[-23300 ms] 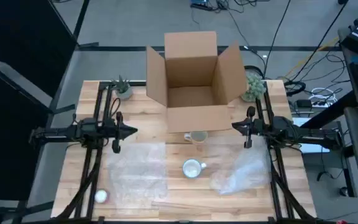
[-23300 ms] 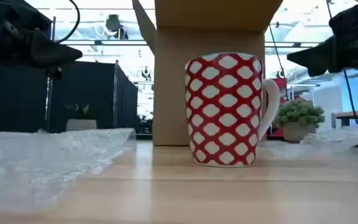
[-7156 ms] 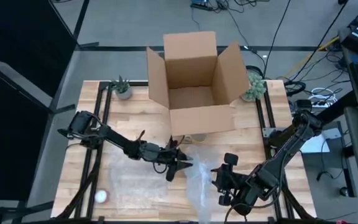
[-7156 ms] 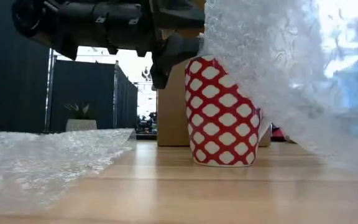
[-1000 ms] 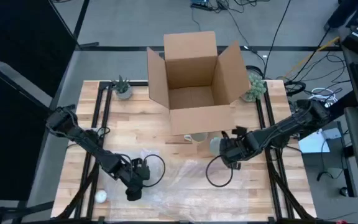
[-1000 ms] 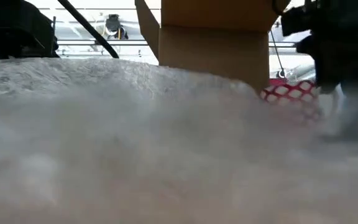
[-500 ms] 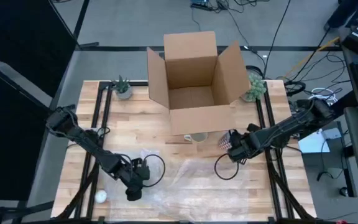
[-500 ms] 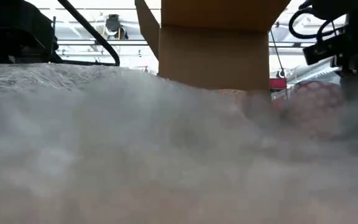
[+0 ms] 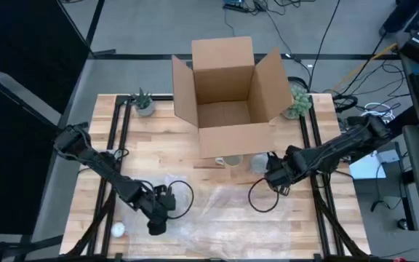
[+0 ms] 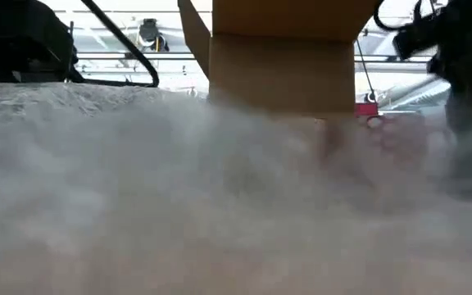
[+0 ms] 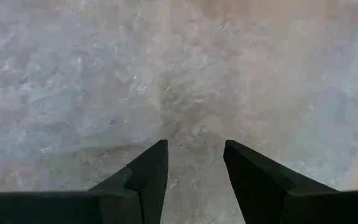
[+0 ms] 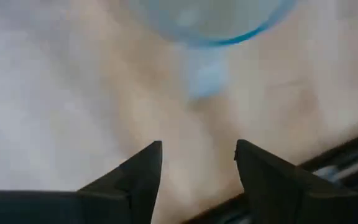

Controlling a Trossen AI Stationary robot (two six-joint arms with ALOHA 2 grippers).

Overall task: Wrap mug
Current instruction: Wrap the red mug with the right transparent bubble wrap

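Since half a second ago my right gripper (image 9: pixel 270 175) has eased back a little from the mug (image 9: pixel 258 162), which now stands upright just in front of the cardboard box (image 9: pixel 228 87), at the far edge of the bubble wrap (image 9: pixel 217 207) and not covered by it. My left gripper (image 9: pixel 156 218) has not shifted: it hangs low over the near left part of the sheet, fingers (image 11: pixel 143 180) spread and pinching nothing, and my right fingers (image 12: pixel 263 180) are likewise apart and empty. I judge the wrapping barely begun; the low view is smothered by wrap, showing only a red blur, and the mug's rim and handle are cut off and smeared in my right wrist view.
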